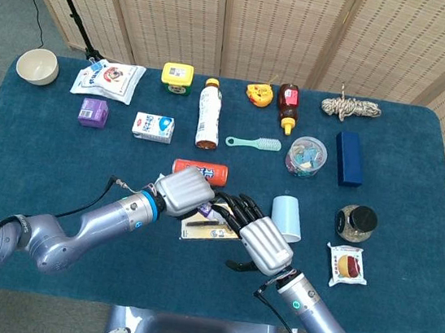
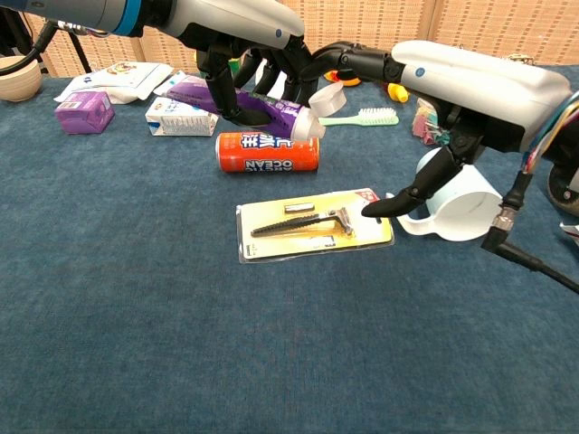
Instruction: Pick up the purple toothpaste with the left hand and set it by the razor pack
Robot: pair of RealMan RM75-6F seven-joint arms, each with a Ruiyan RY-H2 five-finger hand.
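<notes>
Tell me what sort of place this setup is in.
Likely a lab or staged test area: a table with a blue cloth holds unrelated household goods, woven folding screens close it off behind, and a tripod stand stands beside them.

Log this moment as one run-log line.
left hand: holds purple toothpaste aloft, cap open | right hand: open, above razor pack | toothpaste: not yet set down | nearby: orange can, white mug

Blue-clothed table crowded with goods: razor pack at centre beside orange can and tipped white cup; further back, purple box, milk carton, green brush, navy case, bowl.
</notes>
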